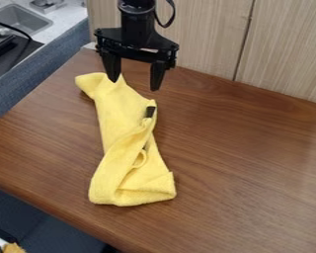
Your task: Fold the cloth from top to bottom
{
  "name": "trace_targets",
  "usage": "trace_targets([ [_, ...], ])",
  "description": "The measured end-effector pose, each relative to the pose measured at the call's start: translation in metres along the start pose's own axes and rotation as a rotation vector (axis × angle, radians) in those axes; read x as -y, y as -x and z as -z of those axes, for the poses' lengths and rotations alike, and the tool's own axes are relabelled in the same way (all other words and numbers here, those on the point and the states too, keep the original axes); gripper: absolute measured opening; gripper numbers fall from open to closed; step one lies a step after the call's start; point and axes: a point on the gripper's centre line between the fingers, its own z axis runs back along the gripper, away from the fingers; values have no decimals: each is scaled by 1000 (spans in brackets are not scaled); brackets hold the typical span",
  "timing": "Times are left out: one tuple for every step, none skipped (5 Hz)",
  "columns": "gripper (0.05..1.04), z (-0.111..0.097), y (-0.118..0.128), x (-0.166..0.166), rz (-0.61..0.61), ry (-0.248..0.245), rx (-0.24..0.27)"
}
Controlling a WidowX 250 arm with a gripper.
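cloth (pixel 124 118), one yellow piece, lies long and bunched on one wooden table (pixel 253 163), left of the view's middle, with one small dark patch (pixel 150 111) and one thin loop (pixel 145 157) on it. one black gripper (pixel 134 84) hangs at its top end, two fingers spread wide, one tip in front of the cloth. behind the table stand two pale wood panels (pixel 200 39) with one dark seam (pixel 243 44) between them

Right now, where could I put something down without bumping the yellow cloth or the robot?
The biggest free patch of table is right of the cloth in the picture, back to the wooden panels. A smaller one lies left of the cloth, by the table's edge. It's crowded at the cloth's far end, where the open gripper hangs.
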Motion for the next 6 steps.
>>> trace_targets([
  [1001,10,2,1,2,-2,-31],
  [1001,20,-20,-16,-56,10,-42],
  [1001,30,-41,-35,-108,12,-34],
  [1001,40,-55,-45,-166,17,-21],
  [1001,53,-67,-58,-225,76,13],
  [1001,65,-81,-66,-258,73,20],
])
